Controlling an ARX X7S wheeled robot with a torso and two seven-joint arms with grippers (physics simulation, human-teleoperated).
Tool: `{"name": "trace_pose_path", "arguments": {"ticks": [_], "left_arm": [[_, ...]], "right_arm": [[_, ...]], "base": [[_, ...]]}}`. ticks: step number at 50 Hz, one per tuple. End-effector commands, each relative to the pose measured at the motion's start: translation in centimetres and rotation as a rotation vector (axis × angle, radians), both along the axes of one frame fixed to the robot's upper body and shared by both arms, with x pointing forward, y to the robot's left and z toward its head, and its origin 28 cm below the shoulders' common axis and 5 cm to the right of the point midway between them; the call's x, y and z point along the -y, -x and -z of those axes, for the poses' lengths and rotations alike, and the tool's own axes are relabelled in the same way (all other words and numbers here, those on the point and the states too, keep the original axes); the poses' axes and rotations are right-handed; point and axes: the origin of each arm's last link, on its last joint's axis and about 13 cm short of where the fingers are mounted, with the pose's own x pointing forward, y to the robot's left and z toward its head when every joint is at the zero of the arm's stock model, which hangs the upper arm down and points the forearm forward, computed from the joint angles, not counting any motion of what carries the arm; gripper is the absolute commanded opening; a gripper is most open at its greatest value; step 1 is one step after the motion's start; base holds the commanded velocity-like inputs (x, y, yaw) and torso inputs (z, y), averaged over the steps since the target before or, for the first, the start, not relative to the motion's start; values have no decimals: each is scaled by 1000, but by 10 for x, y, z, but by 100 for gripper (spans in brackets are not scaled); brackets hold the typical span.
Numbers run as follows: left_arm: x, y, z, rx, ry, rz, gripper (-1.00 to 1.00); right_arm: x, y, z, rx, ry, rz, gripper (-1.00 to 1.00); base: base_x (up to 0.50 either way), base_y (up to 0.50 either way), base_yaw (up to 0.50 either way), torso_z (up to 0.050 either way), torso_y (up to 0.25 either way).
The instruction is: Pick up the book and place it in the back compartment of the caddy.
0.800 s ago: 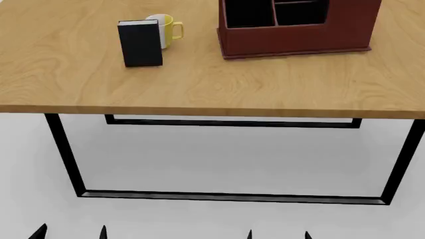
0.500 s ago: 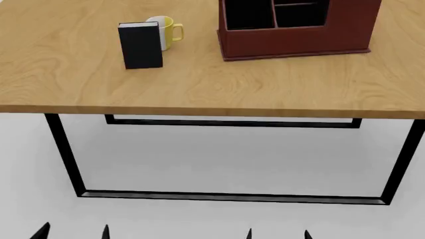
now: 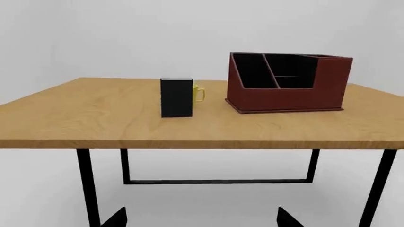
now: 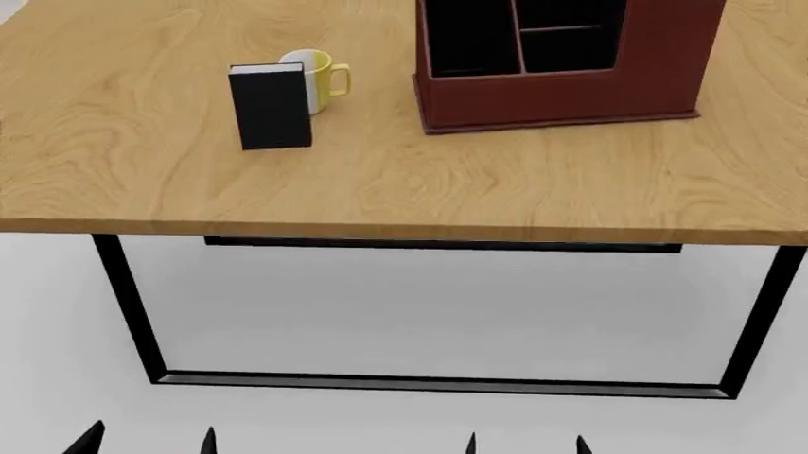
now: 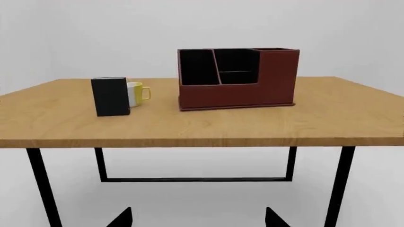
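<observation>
Book (image 4: 271,106) upright on bare wooden table (image 4: 417,189), white room.

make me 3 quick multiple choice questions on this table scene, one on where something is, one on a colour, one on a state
1. Where is the mug?
A. just behind the book
B. inside the caddy
C. under the table

2. What colour is the mug's handle?
A. red
B. yellow
C. black

3. How does the book sit?
A. lying flat
B. standing upright
C. held in a gripper

Answers:
1. A: in all three views the book partly hides the mug.
2. B: the handle shows yellow beside the book.
3. B: it stands alone on the table; the left gripper and right gripper are low, short of the table.
</observation>
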Motion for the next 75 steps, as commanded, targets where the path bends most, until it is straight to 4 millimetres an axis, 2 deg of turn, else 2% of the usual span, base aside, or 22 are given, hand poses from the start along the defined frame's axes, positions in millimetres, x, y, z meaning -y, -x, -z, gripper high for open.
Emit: {"name": "trace_pose_path", "arguments": {"ticks": [1,22,30,37,39,43,61,69,75], "left_arm": [[0,1,-2,7,12,16,100],[-1,-1,-6,16,-5,12,100],[-6,-5,-16,12,-45,-8,100],[-12,-8,-28,30,-47,-22,100],[-14,-10,-34,45,-62,-17,100],[-16,-14,-43,52,-80,-17,100],[-25,-25,-81,102,-127,-7,100],[-27,-29,-97,128,-81,-12,100],[-30,-31,-113,142,-65,-1,100]], "right_arm": [[-1,0,-2,4,-2,-2,100],[0,-1,-6,14,1,-2,100],[13,-9,-29,77,34,50,100],[23,-15,-57,150,59,90,100],[28,-18,-71,185,75,105,100],[32,-21,-84,213,92,117,100],[46,-23,-125,308,125,168,100],[51,-21,-144,355,136,188,100],[57,-20,-168,409,151,211,100]], "base": [[0,0,0,50,0],[0,0,0,50,0],[0,0,0,3,0],[0,0,0,0,0],[0,0,0,0,0],[0,0,0,0,0],[0,0,0,0,0],[0,0,0,0,0],[0,0,0,0,0]]}}
